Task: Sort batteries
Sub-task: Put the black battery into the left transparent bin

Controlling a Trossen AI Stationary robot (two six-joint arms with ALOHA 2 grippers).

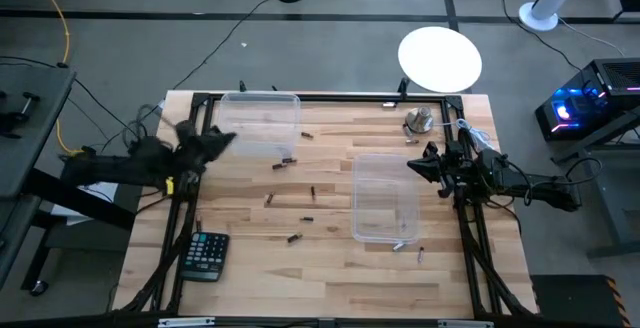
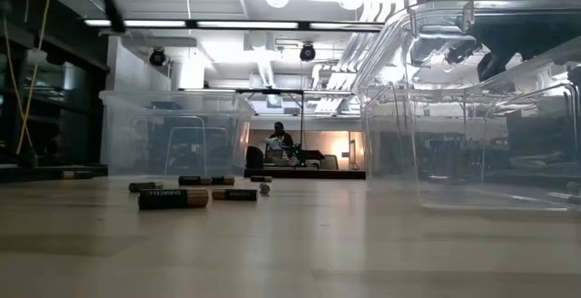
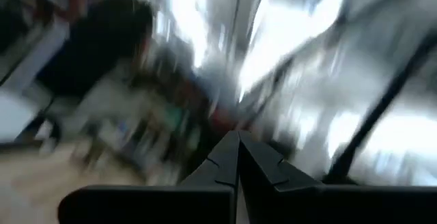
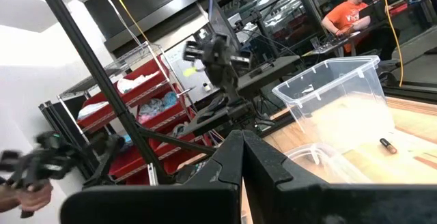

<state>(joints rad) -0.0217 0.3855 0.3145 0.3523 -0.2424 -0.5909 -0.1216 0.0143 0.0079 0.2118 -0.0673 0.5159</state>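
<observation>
- High view: light wooden slatted table (image 1: 330, 278) carries two clear plastic rectangular bins: one (image 1: 262, 123) at the far left, one (image 1: 385, 198) right of centre.
- Small dark cylindrical batteries (image 1: 290, 160) lie scattered on the bare wood between and in front of the bins; one more (image 1: 419, 254) sits near the right bin's front corner. Neither bin shows batteries inside that I can make out.
- Left gripper (image 1: 222, 142) is raised beside the far-left bin's left wall; it is blurred. Right gripper (image 1: 415, 165) sits at the right bin's far right corner.
- Black calculator (image 1: 205, 255) at front left; round silver metal knob (image 1: 418, 121) at far right; white round disc (image 1: 440, 58) beyond the table edge.
- Low view: several batteries (image 2: 172, 198) lie on their sides on the wood, in front of the distant bin (image 2: 172, 139); the near bin (image 2: 472, 107) fills the right.
- Left wrist view: left gripper (image 3: 237, 157), fingers pressed together, nothing between them; background smeared.
- Right wrist view: right gripper (image 4: 242, 157), fingers pressed together, empty. Beyond it, a bin (image 4: 338, 94), one battery (image 4: 388, 144) on the wood, and a person in an orange shirt (image 4: 351, 16) in the room behind.
</observation>
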